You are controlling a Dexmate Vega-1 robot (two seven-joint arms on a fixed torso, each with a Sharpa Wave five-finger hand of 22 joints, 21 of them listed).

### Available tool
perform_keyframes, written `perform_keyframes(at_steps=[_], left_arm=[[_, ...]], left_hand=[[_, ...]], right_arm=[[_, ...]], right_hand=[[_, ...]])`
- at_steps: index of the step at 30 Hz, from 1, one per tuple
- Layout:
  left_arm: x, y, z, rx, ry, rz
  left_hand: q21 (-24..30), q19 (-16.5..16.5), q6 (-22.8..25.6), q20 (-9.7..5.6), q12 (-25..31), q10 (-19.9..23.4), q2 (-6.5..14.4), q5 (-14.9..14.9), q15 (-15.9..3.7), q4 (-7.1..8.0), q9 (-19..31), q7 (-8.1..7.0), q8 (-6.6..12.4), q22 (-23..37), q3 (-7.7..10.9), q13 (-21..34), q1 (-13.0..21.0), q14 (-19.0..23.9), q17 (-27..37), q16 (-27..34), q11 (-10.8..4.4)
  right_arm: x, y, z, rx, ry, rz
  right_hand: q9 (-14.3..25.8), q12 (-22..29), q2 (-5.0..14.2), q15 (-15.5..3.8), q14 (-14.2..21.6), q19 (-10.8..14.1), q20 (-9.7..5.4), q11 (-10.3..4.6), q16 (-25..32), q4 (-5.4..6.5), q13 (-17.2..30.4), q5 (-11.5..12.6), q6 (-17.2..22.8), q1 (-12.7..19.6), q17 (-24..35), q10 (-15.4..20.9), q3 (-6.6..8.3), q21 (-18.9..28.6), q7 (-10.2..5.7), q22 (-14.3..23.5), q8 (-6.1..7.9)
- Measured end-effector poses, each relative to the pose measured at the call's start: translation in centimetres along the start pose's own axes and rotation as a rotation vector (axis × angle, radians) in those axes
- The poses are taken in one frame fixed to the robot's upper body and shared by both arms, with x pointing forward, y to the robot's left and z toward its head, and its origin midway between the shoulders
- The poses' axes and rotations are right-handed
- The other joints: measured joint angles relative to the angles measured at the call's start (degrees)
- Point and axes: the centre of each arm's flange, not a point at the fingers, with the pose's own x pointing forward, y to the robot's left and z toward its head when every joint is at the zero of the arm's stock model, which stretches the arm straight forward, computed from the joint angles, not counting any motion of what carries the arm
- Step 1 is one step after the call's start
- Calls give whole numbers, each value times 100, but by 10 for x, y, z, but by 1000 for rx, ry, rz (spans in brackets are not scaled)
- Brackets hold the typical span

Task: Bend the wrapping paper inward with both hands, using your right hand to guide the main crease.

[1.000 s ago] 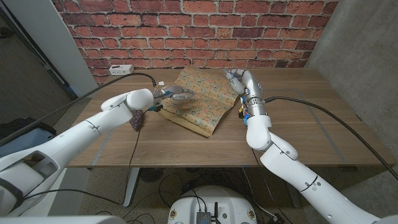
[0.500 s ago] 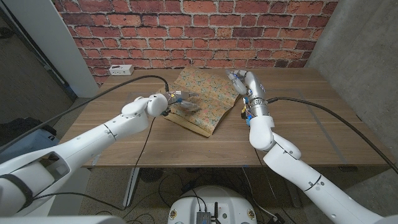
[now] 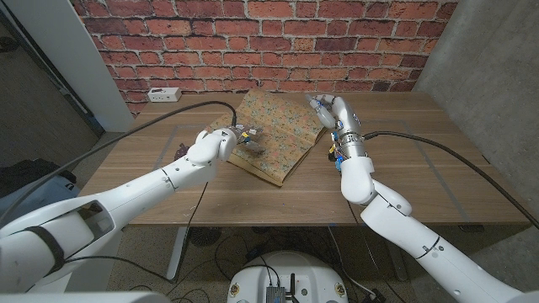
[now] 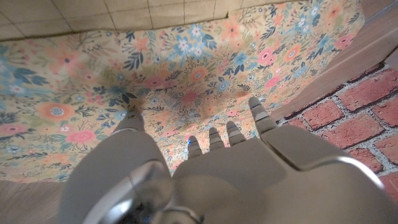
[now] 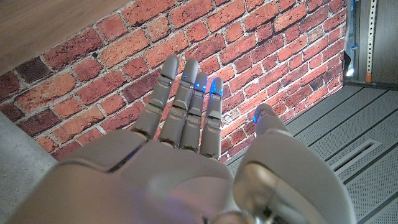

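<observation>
Left robot hand (image 3: 242, 137) hovered over the floral wrapping paper (image 3: 282, 135) on the worktop (image 3: 404, 181), fingers spread, holding nothing. Right robot hand (image 3: 324, 108) stood at the paper's right edge, fingers straight; it was raised and not touching the paper.

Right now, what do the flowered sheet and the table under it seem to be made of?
The sheet looks like matte printed paper: a flat flower pattern without shine, and it bends in a soft fold. The table looks like wood or wood veneer, showing brown grain lines with a dull finish.
</observation>
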Motion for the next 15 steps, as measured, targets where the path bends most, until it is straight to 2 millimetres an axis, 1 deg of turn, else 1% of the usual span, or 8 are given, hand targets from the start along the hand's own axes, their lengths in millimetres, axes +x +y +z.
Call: perform_keyframes(at_steps=[2,3,4,5,8,11,12,15], left_arm=[[2,-1,1,14,-1,-8],[3,-2,2,32,-8,-16],[3,-2,3,39,-12,-18],[4,-2,5,52,-21,-23],[5,-2,5,80,-41,-28],[5,-2,8,109,-68,-27],[5,-3,7,119,-75,-23],[2,-3,7,156,-105,-10]], left_hand=[[0,0,0,0,3,29,19,1,0,-55,0,0,4,-25,39,0,63,0,-4,0,-12],[0,2,2,-2,3,29,13,15,0,-94,0,2,4,-25,41,0,150,0,-4,0,-12],[-24,24,9,-28,3,29,6,35,0,-136,0,9,16,-25,54,0,207,0,-4,0,-12],[-46,15,33,-66,3,29,3,47,-15,-184,0,33,43,-25,58,0,270,-10,-4,0,-12],[-99,-37,66,-245,33,83,30,85,-65,-285,0,65,65,-25,94,0,405,23,-3,0,-7],[-178,-119,124,-432,65,166,30,136,-139,-428,0,33,86,-25,111,1,589,38,-3,0,-45],[-183,-127,157,-474,65,205,34,147,-145,-469,0,53,86,-25,122,0,653,43,-3,0,-66],[-223,-125,188,-535,65,273,49,185,-191,-605,1,21,86,-25,174,1,881,89,-3,0,-134]], right_arm=[[0,0,0,0,-4,0],[0,0,1,0,-8,-1],[0,0,1,0,-9,-2],[0,-1,2,1,-13,-3],[0,-1,2,0,-17,-8],[1,-2,2,1,-17,-11],[1,-2,3,3,-17,-14],[1,-2,2,3,-8,-17]], right_hand=[[0,0,0,24,24,2,2,-2,0,0,-1,0,0,0,0,4,0,0,0,0,0],[0,0,0,31,31,22,21,1,0,0,-1,0,0,0,0,42,0,0,0,0,0],[0,0,0,31,31,22,21,9,0,0,2,0,0,0,0,52,0,0,0,0,0],[0,0,0,31,31,22,21,10,0,0,8,0,0,0,0,53,0,0,0,0,0],[0,0,11,9,53,22,21,10,0,0,2,0,0,-10,0,53,0,-21,0,0,0],[0,0,31,0,62,22,21,10,0,0,0,0,0,-30,1,52,0,-21,0,0,0],[0,0,31,0,62,22,21,9,0,0,0,0,0,-30,1,52,0,-21,0,0,0],[0,-22,31,16,33,21,21,-15,-3,-24,4,0,-36,-30,1,28,-23,-24,12,0,0]])
